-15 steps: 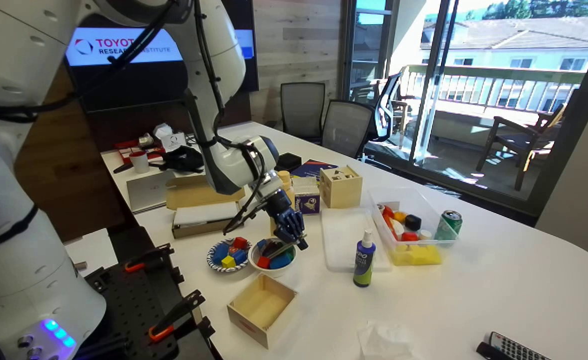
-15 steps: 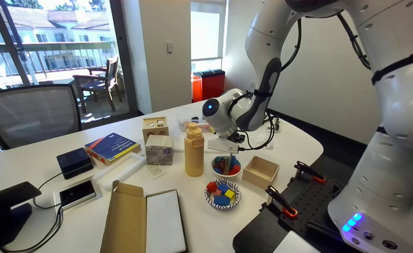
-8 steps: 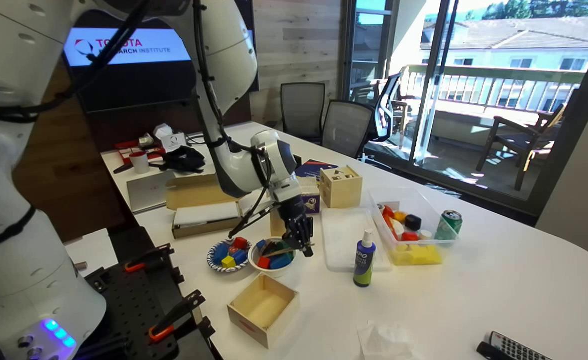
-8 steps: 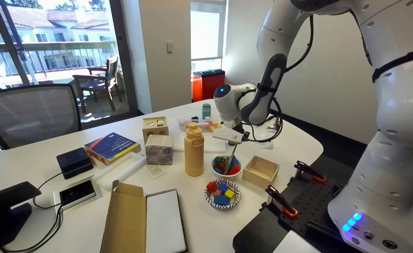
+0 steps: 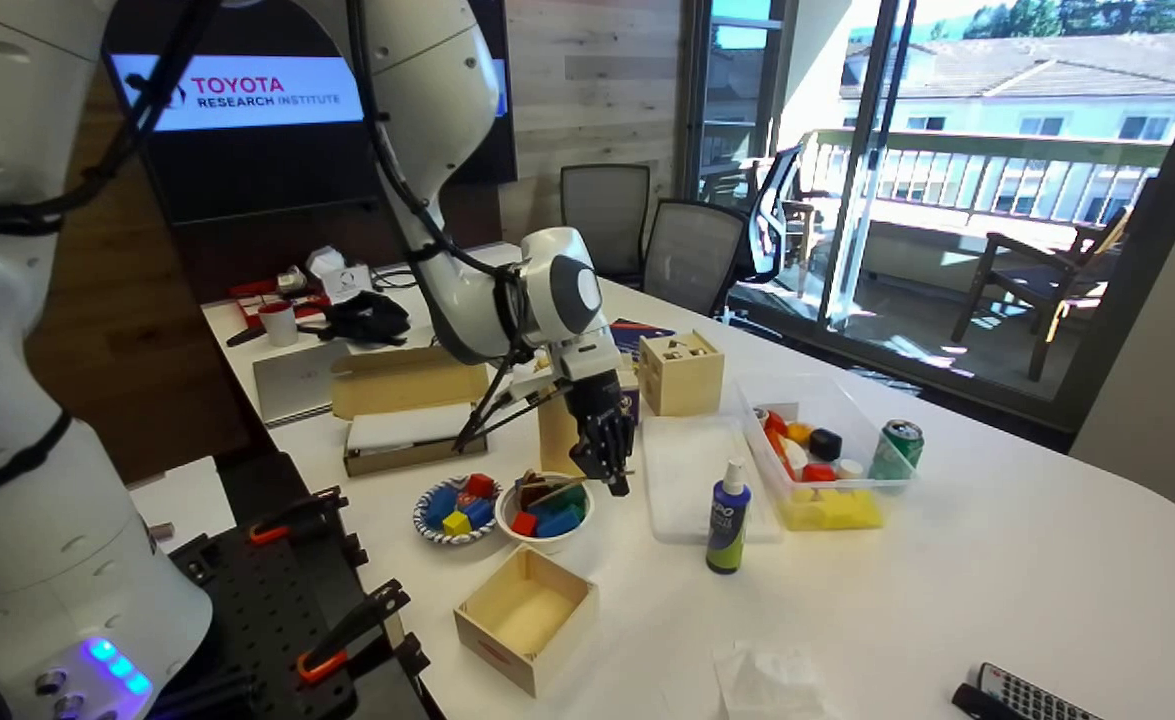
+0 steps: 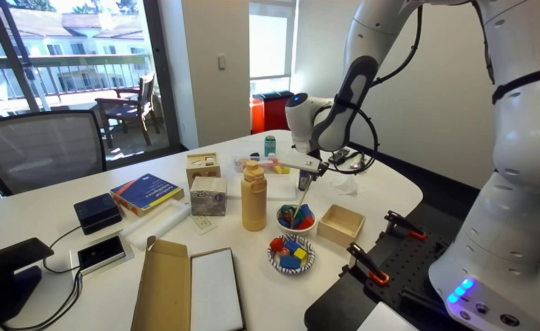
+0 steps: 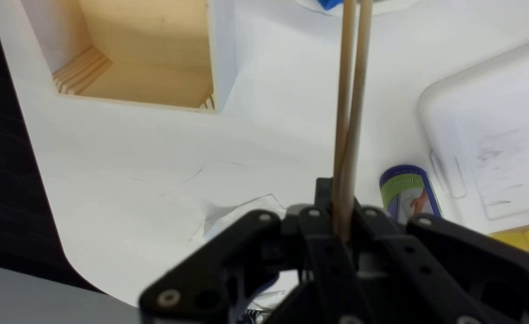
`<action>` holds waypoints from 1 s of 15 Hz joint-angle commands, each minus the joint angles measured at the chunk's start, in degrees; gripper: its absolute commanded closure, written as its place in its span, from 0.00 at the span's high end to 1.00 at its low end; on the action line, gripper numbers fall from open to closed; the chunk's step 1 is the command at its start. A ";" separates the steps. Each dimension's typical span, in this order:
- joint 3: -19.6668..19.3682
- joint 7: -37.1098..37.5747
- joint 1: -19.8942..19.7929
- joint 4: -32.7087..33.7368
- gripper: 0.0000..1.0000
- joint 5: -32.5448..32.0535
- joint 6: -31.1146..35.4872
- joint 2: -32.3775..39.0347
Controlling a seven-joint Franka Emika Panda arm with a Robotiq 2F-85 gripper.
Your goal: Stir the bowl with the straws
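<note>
The bowl (image 5: 547, 544) is white and holds red, blue and green pieces. It stands on the table in both exterior views (image 6: 297, 231); only its edge (image 7: 395, 6) shows in the wrist view. The straws (image 5: 559, 488) are two thin tan sticks, also visible in the wrist view (image 7: 358, 99). My gripper (image 5: 621, 474) is shut on their upper ends, beside and above the bowl. In an exterior view the straws (image 6: 302, 200) slant down, with their lower ends among the pieces. In the wrist view the fingertips (image 7: 341, 198) press around the straws.
A patterned blue-and-white bowl (image 6: 292, 271) of blocks and an open wooden box (image 5: 495, 648) stand close to the bowl. A yellow bottle (image 6: 254, 207), a spray bottle (image 5: 727, 530), a white board (image 5: 697, 500) and a clear bin (image 5: 877, 440) stand around it.
My gripper has risen and moved away from the bowl, to the right in both exterior views. The straws lean over more, with their lower ends still in the bowl. The pieces have shifted slightly.
</note>
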 commanded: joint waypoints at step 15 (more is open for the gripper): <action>-17.33 -15.44 5.52 -18.29 0.01 6.30 -1.39 -19.81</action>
